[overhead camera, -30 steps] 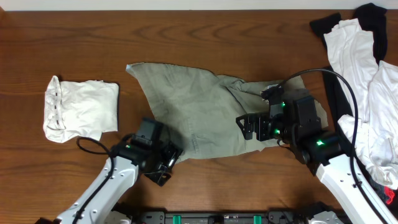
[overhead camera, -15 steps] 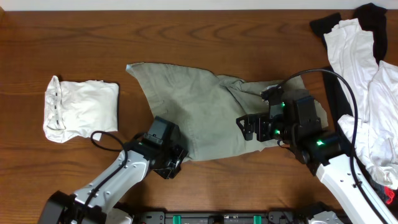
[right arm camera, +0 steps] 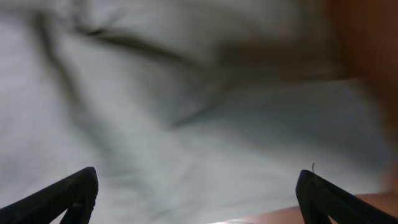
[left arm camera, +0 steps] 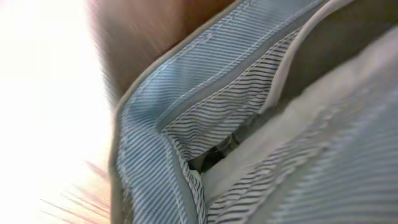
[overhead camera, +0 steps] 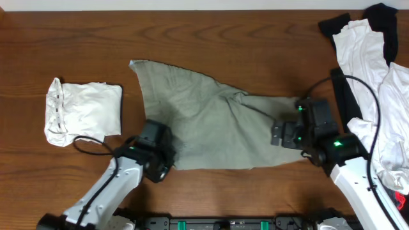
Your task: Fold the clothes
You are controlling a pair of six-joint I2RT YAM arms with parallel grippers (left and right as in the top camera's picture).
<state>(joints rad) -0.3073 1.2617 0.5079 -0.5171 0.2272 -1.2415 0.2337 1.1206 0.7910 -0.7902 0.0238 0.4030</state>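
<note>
Sage-green thin wrinkled cloth garment (overhead camera: pixel 217 131) lies spread mid worktop (overhead camera: pixel 77 25). My right hand (overhead camera: pixel 277 136) hangs open over its right edge; left hand (overhead camera: pixel 155 167) sits at near-left corner, I cannot tell its grip. I judge cloth light, limp, shifty: pinch corners, hem.
</note>
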